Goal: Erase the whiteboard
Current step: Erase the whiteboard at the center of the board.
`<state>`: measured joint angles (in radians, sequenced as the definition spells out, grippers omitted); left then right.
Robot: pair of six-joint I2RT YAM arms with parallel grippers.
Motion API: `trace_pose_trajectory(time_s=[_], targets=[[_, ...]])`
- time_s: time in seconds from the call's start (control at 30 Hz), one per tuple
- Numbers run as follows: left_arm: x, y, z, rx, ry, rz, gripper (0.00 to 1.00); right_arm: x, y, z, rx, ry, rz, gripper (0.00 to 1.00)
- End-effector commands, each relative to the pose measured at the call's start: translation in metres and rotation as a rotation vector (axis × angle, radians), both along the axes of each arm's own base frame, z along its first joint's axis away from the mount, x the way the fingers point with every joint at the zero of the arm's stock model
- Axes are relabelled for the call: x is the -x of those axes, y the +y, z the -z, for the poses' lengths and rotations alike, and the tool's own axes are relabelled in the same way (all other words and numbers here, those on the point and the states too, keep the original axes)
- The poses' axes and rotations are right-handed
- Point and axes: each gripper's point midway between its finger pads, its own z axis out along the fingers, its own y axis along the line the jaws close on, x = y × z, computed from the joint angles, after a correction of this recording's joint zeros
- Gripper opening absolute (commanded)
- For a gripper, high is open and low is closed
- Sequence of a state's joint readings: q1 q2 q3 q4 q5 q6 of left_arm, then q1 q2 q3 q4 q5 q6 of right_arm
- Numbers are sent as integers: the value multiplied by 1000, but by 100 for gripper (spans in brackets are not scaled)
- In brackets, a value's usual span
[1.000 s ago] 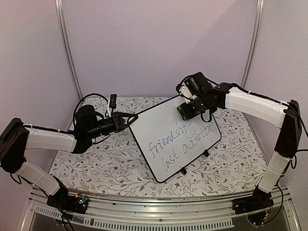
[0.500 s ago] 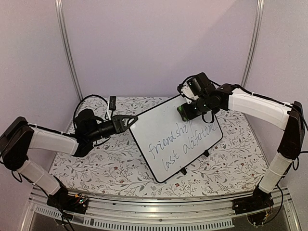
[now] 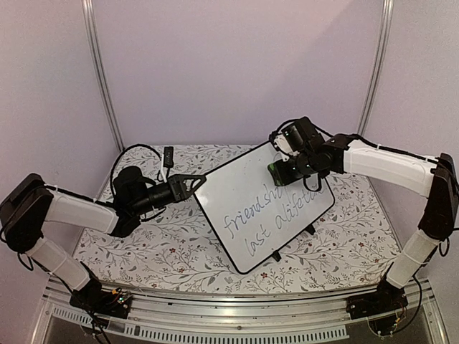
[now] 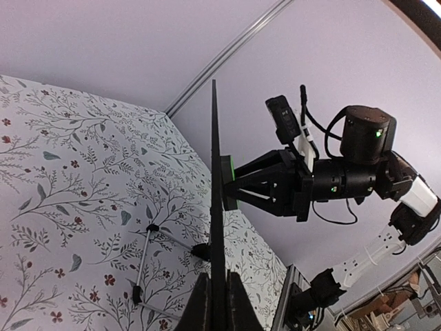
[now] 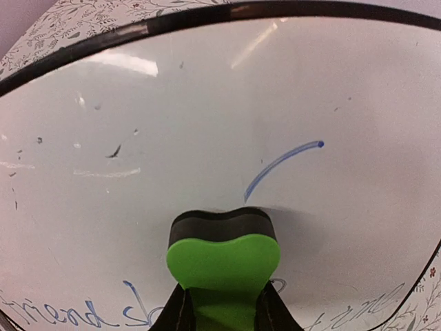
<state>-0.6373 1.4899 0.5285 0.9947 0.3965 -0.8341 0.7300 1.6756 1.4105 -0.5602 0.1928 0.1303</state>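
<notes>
White board [image 3: 244, 193], blue writing [image 3: 276, 213], tilted | we see left fingers [image 4: 241, 314] clamped on its edge | right fingers [image 5: 178, 316] clamped on green eraser [image 5: 224, 258] touching it

Each arm is built from white shell-covered links joined by black cylindrical joint housings. The left arm [image 3: 72, 209] and the right arm [image 3: 384, 161] are finished identically. Black base blocks [image 3: 107, 301] are fitted at the near rail, where short coloured wiring is exposed. Black cables [image 3: 133, 149] are looped around the wrist sections, and a thin white lead [image 4: 308, 148] is routed along the right wrist. Small green indicator lights [image 4: 376, 134] are seen on the right arm's joint housings. The right gripper [image 4: 229, 183] is fitted with black, open-framed triangular fingers [image 4: 265, 181]. The left gripper [image 3: 199, 179] is finished alike. A small black camera module [image 4: 282, 118] is mounted above the right wrist.
</notes>
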Motion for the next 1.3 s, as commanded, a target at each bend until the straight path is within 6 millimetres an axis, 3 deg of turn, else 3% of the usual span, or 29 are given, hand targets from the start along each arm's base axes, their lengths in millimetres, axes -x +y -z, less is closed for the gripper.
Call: trace_pose_trajectory(time_s=[0.0,0.17,0.47,0.6,0.73,0.93,1.27], targets=[[16,-12,-23,-5,-120,58,0,13,-17,24,25,52,38,0],[14,-13,-19,-11,-114,57,0,9,-18,23,38,40,42,0],[15,-15,-12,-9,-99,76,0,-35,-17,-9,30,-35,63,0],[15,-16,-11,-8,-97,77,0,-43,-17,-6,46,-26,61,0],[15,-14,-10,-6,-97,73,0,-36,-21,14,73,19,56,0],[13,-13,-9,-3,-91,72,0,-10,-23,33,39,94,6,0],[13,-14,-6,5,-81,83,0,3,-12,14,0,63,-36,0]])
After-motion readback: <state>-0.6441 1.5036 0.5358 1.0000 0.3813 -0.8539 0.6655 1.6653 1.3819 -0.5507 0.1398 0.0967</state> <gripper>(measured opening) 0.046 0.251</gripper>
